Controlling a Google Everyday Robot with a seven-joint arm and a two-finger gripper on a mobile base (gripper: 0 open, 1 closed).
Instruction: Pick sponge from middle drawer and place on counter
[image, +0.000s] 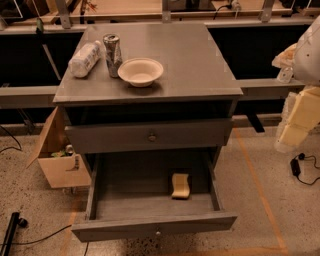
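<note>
The pale yellow sponge (180, 186) lies slightly bent inside the open middle drawer (150, 227), right of its centre, near the front panel with a small pale knob. The grey counter (200, 60) is the cabinet's top slab above it. My gripper (295, 125) is at the right edge of the view, beside and well right of the cabinet, higher than the counter. It is far from the sponge and nothing is seen in it.
On the counter's left part stand a white bowl (140, 71), a crushed can (112, 54) and a lying plastic bottle (84, 59). The closed upper drawer (150, 136) sits above the open one. A cardboard box (59, 160) stands on the floor at left; cables lie on the floor.
</note>
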